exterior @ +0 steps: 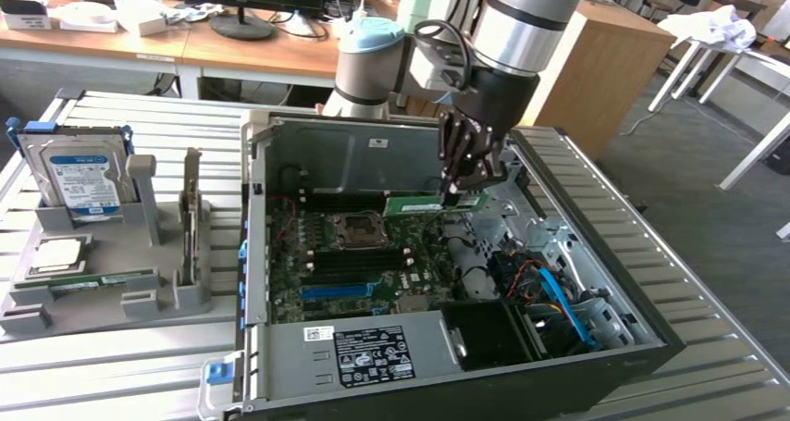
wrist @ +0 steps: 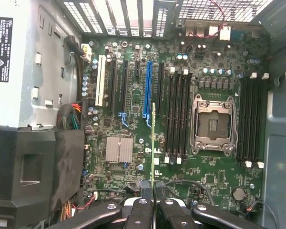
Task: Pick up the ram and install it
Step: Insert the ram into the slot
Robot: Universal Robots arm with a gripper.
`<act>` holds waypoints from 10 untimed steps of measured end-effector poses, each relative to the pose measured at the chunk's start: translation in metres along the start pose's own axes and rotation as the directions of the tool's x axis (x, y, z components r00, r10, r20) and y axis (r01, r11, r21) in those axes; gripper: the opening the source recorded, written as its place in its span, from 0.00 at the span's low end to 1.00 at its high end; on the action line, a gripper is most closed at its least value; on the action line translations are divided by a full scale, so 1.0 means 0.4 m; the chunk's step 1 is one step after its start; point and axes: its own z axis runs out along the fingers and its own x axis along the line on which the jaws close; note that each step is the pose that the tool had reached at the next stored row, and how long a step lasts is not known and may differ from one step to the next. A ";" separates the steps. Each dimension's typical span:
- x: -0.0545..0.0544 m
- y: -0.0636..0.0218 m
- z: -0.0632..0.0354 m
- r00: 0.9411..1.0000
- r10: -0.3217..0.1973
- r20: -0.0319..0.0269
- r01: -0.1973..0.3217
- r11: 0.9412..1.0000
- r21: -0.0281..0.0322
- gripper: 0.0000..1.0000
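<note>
My gripper [exterior: 460, 190] hangs inside the open computer case [exterior: 593, 282], shut on the ram [exterior: 420, 204], a narrow green stick that lies level above the motherboard [exterior: 358, 259]. In the wrist view the ram [wrist: 153, 143] shows edge-on as a thin green line running out from between the black fingers [wrist: 139, 210] of the gripper [wrist: 154, 202]. It hovers over the board between the blue slot [wrist: 147, 90] and a bank of black memory slots [wrist: 177, 114]. Beyond the processor socket [wrist: 214, 124] lies a second bank of black slots [wrist: 250, 119].
A grey holder [exterior: 87, 305] at the exterior view's left carries a silver hard drive [exterior: 77, 176], a tall upright card [exterior: 191, 213], a chip [exterior: 55, 254] and a green strip [exterior: 105, 280]. Cables [exterior: 556, 291] and the power supply [exterior: 358, 352] crowd the case's near side.
</note>
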 end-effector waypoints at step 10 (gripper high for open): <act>-0.001 0.010 0.012 1.000 0.000 0.000 0.000 1.000 0.000 0.13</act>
